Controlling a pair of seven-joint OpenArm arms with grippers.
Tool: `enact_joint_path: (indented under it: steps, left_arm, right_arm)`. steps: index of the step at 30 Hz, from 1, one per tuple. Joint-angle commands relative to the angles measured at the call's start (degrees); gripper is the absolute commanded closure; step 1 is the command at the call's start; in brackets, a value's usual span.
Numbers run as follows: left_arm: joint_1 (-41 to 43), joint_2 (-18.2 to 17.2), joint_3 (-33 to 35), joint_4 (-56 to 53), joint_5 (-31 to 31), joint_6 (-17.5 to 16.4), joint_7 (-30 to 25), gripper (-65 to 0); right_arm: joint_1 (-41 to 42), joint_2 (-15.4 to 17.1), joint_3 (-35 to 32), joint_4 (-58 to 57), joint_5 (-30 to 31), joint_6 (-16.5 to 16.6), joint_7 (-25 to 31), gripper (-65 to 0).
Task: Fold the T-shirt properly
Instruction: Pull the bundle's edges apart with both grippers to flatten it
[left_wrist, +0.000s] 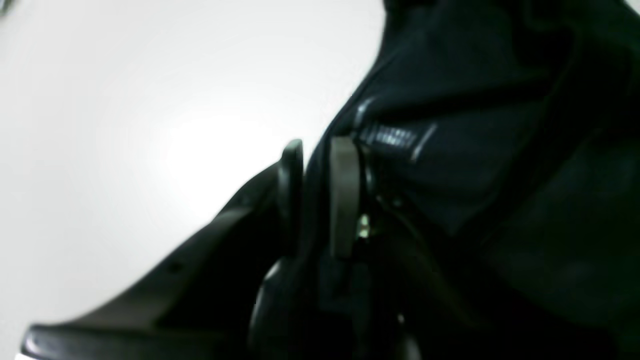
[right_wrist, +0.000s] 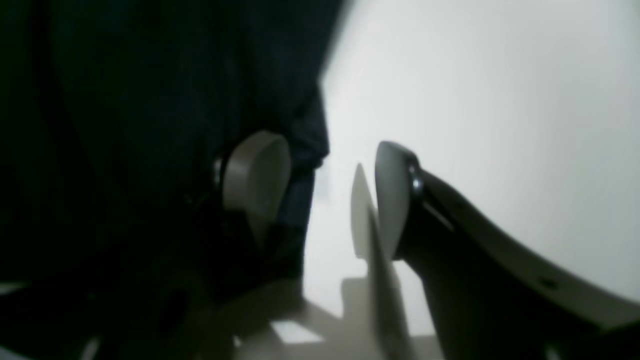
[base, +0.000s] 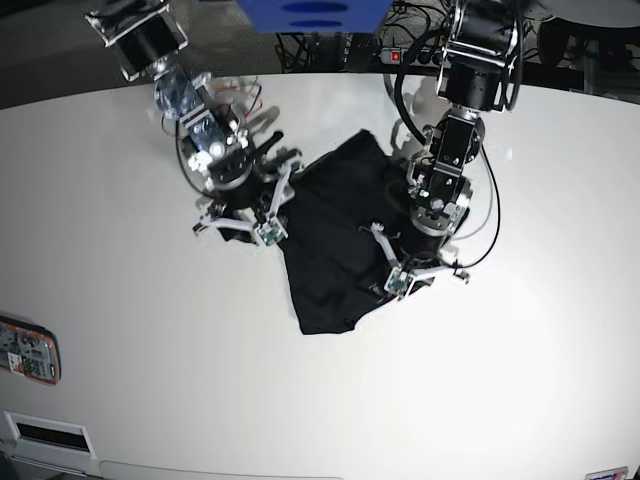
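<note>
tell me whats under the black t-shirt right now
Only the white table shows around the T-shirt, which lies crumpled on it between the two arms. Whatever sits beneath the cloth itself is covered, so nothing more can be told; no bulge suggests a hidden object.

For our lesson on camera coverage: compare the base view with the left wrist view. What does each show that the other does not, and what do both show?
Only the base view shows the whole crumpled T-shirt, both arms, the right end effector at the shirt's edge, and a small device at the table's edge.

Only the left wrist view shows the fingers close up, pinching a fold of black fabric.

Both show the left end effector, the shirt, and the white table.
</note>
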Motion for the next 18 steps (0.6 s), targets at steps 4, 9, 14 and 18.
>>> enact_joint_path:
  steps: [4,9,14,18]
  left_arm:
    - [-3.27,0.06,1.86,1.27,3.3,0.33,-1.44,-10.2]
    - [-5.12,0.15,3.53,1.36,6.73,0.33,-1.53,-10.2]
    - [-7.14,0.32,6.87,1.44,8.67,0.33,-1.62,-10.2]
    - [-9.25,0.41,9.59,1.36,8.67,0.33,-1.62,-10.2]
  right_arm:
    - [-3.1,0.07,-0.21,4.92,-4.6,0.88,-0.04,-30.8]
    - [-5.82,-0.11,-0.47,8.7,-11.63,0.88,-0.04,-30.8]
    - [-10.31,-0.19,-0.56,10.45,-13.83,0.88,-0.04,-30.8]
    - [-11.1,-0.19,-1.35,10.45,-13.83,0.88,-0.04,-30.8]
